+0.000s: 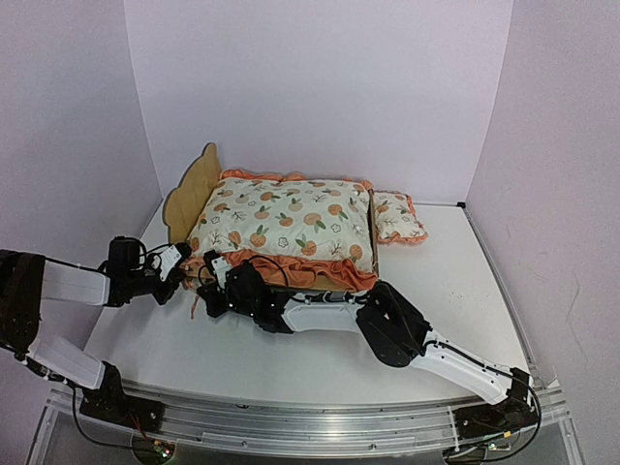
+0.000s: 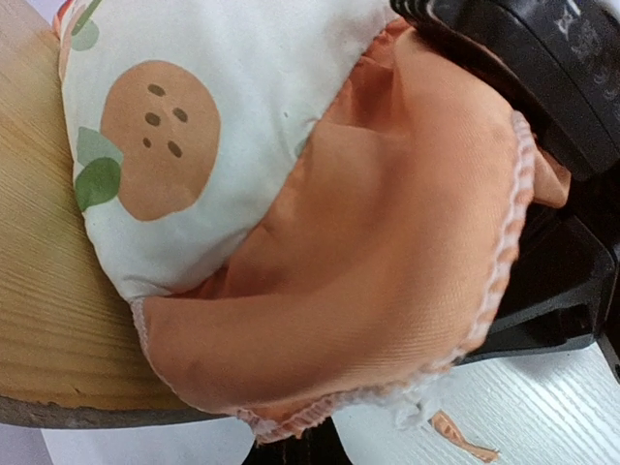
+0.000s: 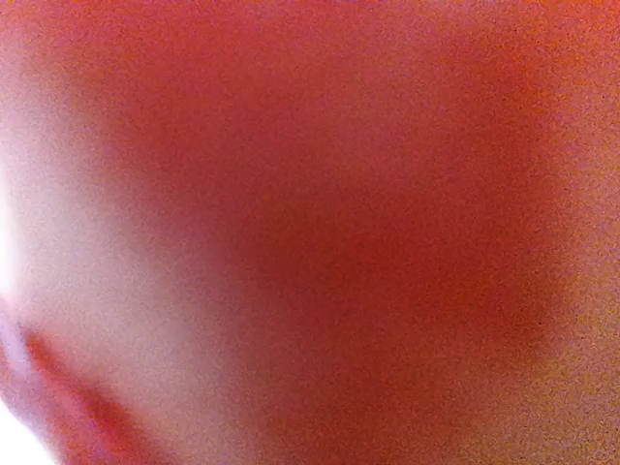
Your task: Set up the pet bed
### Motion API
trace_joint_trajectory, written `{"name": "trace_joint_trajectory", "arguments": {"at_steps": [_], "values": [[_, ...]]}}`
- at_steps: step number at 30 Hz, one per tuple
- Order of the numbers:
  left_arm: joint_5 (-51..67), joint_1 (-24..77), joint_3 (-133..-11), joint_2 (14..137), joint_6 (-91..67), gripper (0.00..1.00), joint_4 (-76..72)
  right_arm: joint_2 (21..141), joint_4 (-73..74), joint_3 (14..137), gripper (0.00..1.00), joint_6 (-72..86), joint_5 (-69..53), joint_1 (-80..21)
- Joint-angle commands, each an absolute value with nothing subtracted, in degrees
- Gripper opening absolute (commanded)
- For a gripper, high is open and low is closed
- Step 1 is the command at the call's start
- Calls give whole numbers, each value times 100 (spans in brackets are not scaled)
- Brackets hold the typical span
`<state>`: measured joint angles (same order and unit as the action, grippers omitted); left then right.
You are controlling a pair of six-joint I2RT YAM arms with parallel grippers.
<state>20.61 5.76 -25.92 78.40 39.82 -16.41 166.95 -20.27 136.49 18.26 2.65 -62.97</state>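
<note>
- Currently, the left gripper (image 1: pixel 180 265) is clenched at the near-left corner of the cushion (image 1: pixel 286 218). Whether it pinches the orange ruffle (image 2: pixel 387 271) cannot be told.
- The pet bed (image 1: pixel 192 199) sits at the back left of the table (image 1: pixel 455 281), mostly hidden under the cushion.
- The right gripper (image 1: pixel 208 286) is clenched against the near ruffle. Its camera shows only orange blur, so its hold is unclear.
- Step, as judged: seating the cushion in the frame. The next move calls for tucking in the overhanging near edge.
- The pillow (image 1: pixel 397 217) lies on the table just right of the bed, not yet placed. The right arm lies across the front and crowds access.
</note>
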Motion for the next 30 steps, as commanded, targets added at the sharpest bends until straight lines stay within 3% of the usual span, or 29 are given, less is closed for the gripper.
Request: {"name": "trace_joint_trajectory", "arguments": {"at_steps": [1,6,21,30], "values": [[2123,597,-2982,7626,3786,0,-812,16565,-2059,13831,0,1964,840,-6197],[2682,595,-3317,7350,3743,0,307,16888,-1656,14435,0,1737,797,-6161],[3499,633,-3534,7283,3636,0,1092,16928,-1539,14554,0,1336,453,-6126],[2094,621,-3834,7165,2660,1,690,16569,-1718,13973,0,1414,602,-6126]]}}
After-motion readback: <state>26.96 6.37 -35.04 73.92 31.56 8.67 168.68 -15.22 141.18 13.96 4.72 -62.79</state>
